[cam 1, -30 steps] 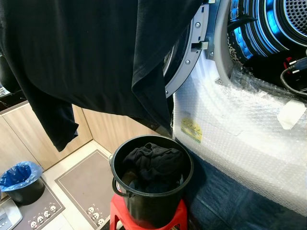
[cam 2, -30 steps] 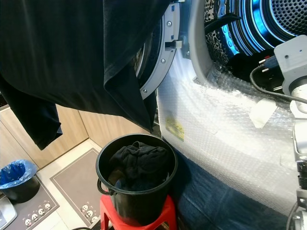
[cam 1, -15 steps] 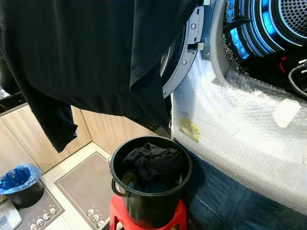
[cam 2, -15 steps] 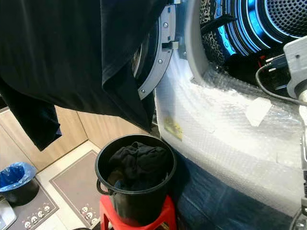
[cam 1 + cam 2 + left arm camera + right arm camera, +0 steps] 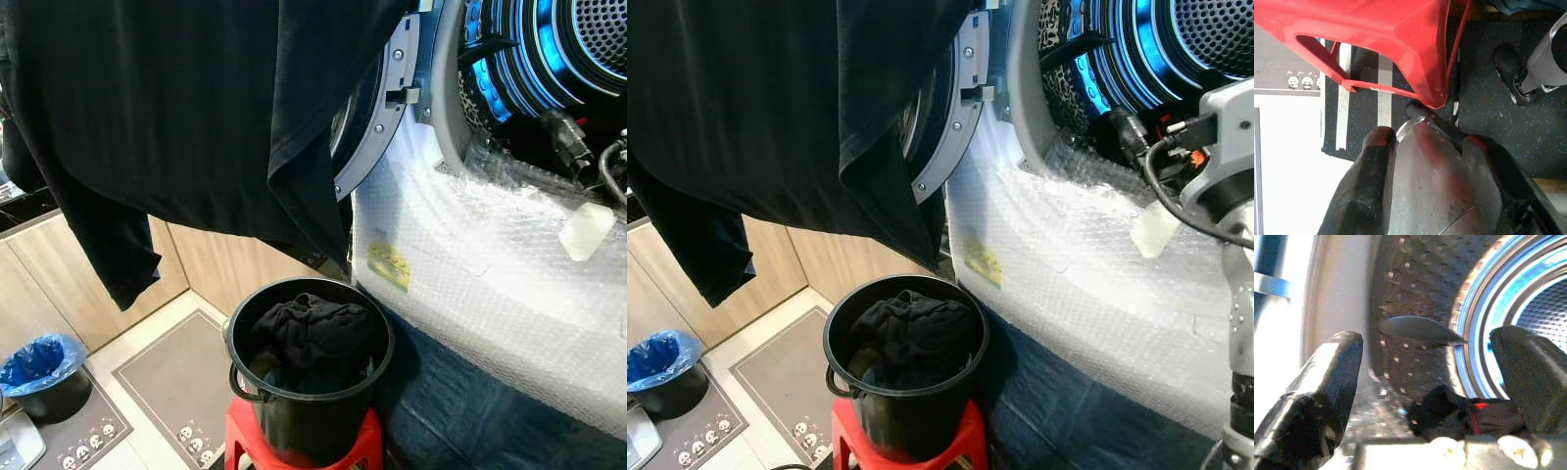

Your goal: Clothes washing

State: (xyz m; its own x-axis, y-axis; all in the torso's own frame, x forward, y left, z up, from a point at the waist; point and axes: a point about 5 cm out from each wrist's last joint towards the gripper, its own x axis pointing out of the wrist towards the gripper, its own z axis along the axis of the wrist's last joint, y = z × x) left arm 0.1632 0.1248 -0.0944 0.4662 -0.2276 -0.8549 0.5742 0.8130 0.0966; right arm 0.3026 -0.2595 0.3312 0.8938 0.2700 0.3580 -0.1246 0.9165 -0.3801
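So my right gripper [image 5: 1425, 396] is up at the mouth of the washing machine drum [image 5: 1176, 49], fingers spread wide with nothing between them, pointing into the blue-lit opening. A dark garment with a red bit [image 5: 1459, 413] sits inside just beyond the fingertips, not touching that I can tell. Big black shirt [image 5: 196, 108] hangs across the top left, over the open door [image 5: 377, 127]. More dark clothes [image 5: 312, 338] are piled in the black bucket [image 5: 309, 421] on the red stool [image 5: 240, 441], well below. My left gripper [image 5: 1425, 142] hangs low by the stool, spread, empty.
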